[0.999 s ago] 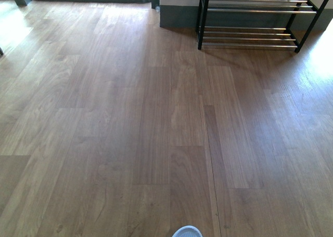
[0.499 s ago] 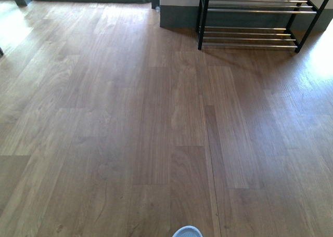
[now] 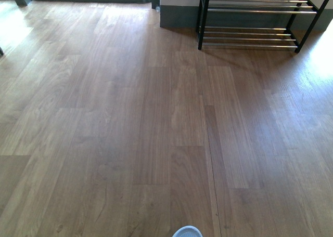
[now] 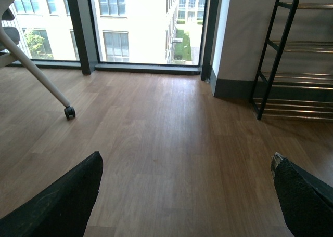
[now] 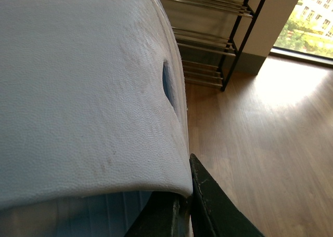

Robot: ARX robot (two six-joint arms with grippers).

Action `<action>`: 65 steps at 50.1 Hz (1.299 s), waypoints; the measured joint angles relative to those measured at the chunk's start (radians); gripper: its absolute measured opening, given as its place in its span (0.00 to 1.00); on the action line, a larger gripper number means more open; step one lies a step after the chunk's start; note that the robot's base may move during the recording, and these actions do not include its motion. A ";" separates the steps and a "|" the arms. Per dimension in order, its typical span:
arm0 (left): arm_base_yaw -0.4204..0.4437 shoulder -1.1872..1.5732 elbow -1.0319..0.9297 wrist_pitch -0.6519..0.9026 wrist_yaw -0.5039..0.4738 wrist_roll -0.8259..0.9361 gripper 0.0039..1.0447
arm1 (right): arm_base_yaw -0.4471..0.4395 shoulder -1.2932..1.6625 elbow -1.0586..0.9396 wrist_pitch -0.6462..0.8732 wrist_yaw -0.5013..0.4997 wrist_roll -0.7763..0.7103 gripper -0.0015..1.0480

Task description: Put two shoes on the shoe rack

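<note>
The wood floor (image 3: 130, 117) fills the front view, with almost nothing on it between us and the wall. At its far right corner, against the wall, stands the shoe rack (image 3: 250, 11). The chrome rods we can see carry nothing.

Next in size is a pale blue rubber slide (image 5: 78, 91), which nearly fills the right wrist view. A rounded tip (image 3: 187, 232) peeks in at the near edge of the floor in the front view. The right fingers (image 5: 213, 206) are clamped on the slide's edge. Whether this slide is one of the two shoes we cannot tell from any view, so we cannot say where the grey pair lies.

The left fingers (image 4: 57, 206) stand wide apart with only floor between them, gripping nothing.

We judge that a carry toward the rack is in hand, with the rack well ahead and to the right. The next move calls for crossing that floor and raising the load level with a tier. It should go down flat across at least two rods so it cannot tip through the gaps. Then any shoe still off the rack has to be fetched.
</note>
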 joint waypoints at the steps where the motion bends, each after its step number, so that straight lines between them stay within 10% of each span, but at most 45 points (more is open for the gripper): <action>1: 0.000 0.000 0.000 0.000 0.000 0.000 0.91 | 0.000 0.000 0.000 0.000 0.000 0.000 0.02; 65: 0.000 0.000 0.000 0.000 0.000 0.000 0.91 | -0.002 -0.001 0.000 0.000 -0.001 0.000 0.02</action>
